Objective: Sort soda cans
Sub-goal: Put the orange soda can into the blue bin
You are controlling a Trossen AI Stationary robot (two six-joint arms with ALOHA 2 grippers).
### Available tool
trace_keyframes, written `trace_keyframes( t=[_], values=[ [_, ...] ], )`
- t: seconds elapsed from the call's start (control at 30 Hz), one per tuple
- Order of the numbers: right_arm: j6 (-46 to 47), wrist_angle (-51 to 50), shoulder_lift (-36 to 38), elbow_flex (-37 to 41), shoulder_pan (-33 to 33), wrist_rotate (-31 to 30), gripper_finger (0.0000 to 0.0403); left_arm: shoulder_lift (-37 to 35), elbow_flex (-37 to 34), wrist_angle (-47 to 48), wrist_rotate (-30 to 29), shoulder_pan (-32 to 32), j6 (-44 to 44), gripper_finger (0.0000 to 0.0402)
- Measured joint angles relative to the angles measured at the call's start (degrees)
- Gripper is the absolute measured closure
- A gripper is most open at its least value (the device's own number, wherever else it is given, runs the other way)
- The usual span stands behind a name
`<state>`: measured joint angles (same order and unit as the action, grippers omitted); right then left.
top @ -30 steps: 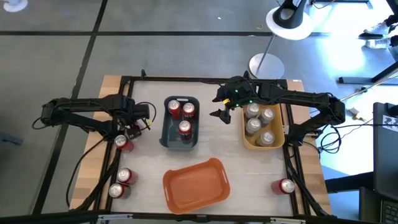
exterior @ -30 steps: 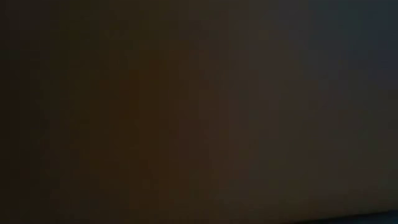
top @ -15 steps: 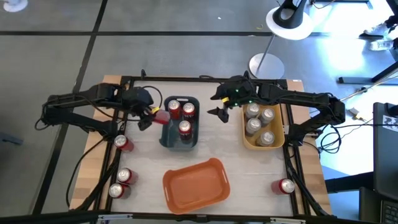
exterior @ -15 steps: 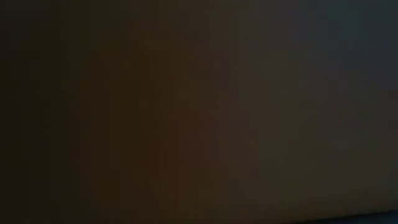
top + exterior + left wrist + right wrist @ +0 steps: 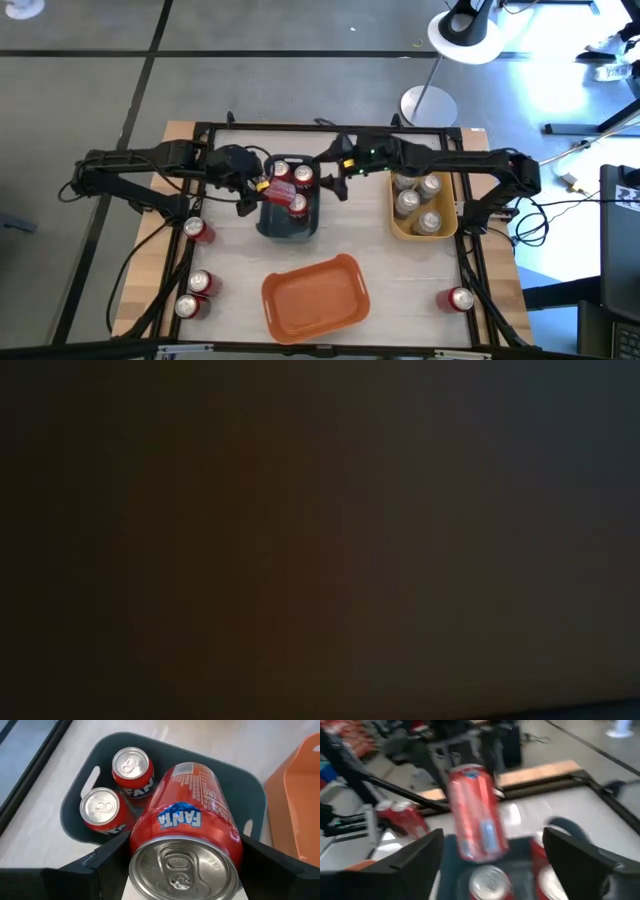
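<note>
My left gripper (image 5: 258, 189) (image 5: 185, 875) is shut on a red Fanta can (image 5: 265, 186) (image 5: 190, 815) above the left part of the grey-blue bin (image 5: 272, 225). Red cans (image 5: 132, 767) (image 5: 102, 810) stand upright in that bin. My right gripper (image 5: 335, 182) (image 5: 492, 865) is open just right of the bin and touches nothing; its wrist view looks at the held can (image 5: 475, 812). Silver cans (image 5: 418, 205) stand in the yellow bin (image 5: 447, 228). The low view is dark. My left gripper pinches the red Fanta can between its two fingers, on the side wall near the can's top end (image 5: 150, 845). The fingers come steeply down from the table's left and lie along the can. The can is lifted clear over the grey-blue bin, lying tilted, its silver top toward the wrist.
Red cans lie on the table's left side (image 5: 200, 231) (image 5: 199, 283) (image 5: 186, 305), and one near the right near corner (image 5: 460, 298). An orange bin (image 5: 312, 297) sits near the front middle. A black frame (image 5: 200, 130) edges the table.
My left gripper has carried the red can up and toward the table's right, from the left side to above the grey-blue bin. My right gripper has moved left from beside the yellow bin to the grey-blue bin's right side, staying open.
</note>
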<state>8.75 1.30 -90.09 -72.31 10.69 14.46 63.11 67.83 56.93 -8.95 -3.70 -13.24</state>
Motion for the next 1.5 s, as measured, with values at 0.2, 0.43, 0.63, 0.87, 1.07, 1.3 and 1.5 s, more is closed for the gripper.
trace_keyframes(
  t=[0.2,0.43,0.63,0.87,1.07,1.3,1.5],
  values=[
    [0.0,8.5,-3.6,0.0,-3.2,-0.4,0.0183,0.3,0.0,-2.3,0.0,0.3,0.0,0.0112],
    [0.0,12.2,-8.5,0.0,-4.1,-0.9,0.0362,0.1,0.0,-4.4,0.0,0.5,0.4,0.0111],
    [0.0,12.5,-10.1,0.1,-4.1,-1.2,0.0383,-0.1,0.0,-5.6,-0.2,1.0,1.5,0.0111],
    [-1.5,12.6,-10.2,0.1,-4.7,-3.1,0.0385,-0.1,0.0,-6.5,-0.3,1.0,1.7,0.0111],
    [-1.5,14.6,-12.9,0.1,-4.7,-4.3,0.04,-0.2,-0.1,-6.6,-0.8,1.0,1.7,0.011],
    [-1.1,13.8,-13.4,0.1,-4.7,-4.0,0.0394,-0.2,0.0,-3.7,-0.2,1.0,-0.9,0.011],
    [-3.7,9.1,-8.1,0.0,-4.6,-4.0,0.0395,-0.3,0.0,1.8,-1.5,0.8,-1.6,0.011]
  ],
)
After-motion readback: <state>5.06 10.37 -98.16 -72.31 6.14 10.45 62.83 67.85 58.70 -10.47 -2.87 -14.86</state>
